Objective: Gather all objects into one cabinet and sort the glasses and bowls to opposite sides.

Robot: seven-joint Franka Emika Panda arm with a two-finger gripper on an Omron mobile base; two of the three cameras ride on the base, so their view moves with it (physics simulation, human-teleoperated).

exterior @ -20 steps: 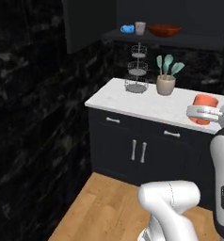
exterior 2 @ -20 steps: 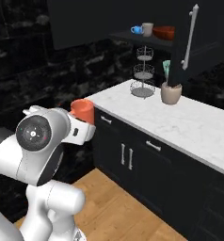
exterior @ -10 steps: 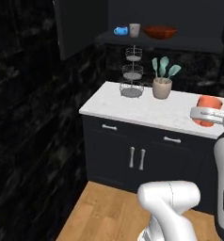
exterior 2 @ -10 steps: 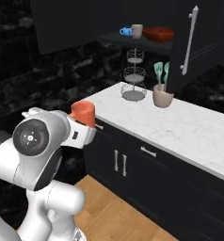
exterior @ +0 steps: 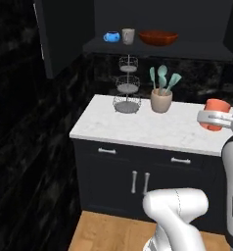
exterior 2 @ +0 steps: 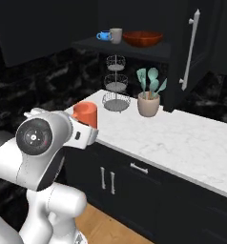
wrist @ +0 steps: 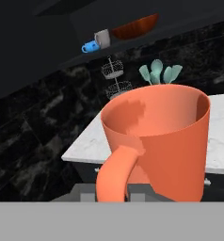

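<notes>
At the right edge of the left base view, the small orange-red mug with a handle point(exterior: 217, 113) is carried upright in the two-finger gripper point(exterior: 215, 118), whose jaws are drawn in narrow around the mug's handle. In the hand view the same mug point(wrist: 156, 141) is seen close, mouth up and empty, with its handle turned toward the lower left of the frame.

The coming move is judged to turn on one relation: the dark shelf of the black wall cabinet point(exterior: 157, 48) lies above and to the left of the held mug in the left base view, well apart from it and beyond the white marble counter point(exterior: 152, 128). In the hand view the shelf sits in the upper part of the frame, so the gripper already faces it, but from below.

On that shelf the squat bright blue cup point(exterior: 111, 37) and the plain grey-beige tumbler point(exterior: 128, 36) are set side by side at the left, just beside each other. The wide reddish-brown bowl point(exterior: 158, 37) is set to their right. The mug would therefore belong at the left end, with the cups.

Between mug and shelf stand the wire three-tier basket stand point(exterior: 128, 84) and the beige crock of teal spatulas point(exterior: 161, 94); a lift before the reach would probably be needed to pass over them.
</notes>
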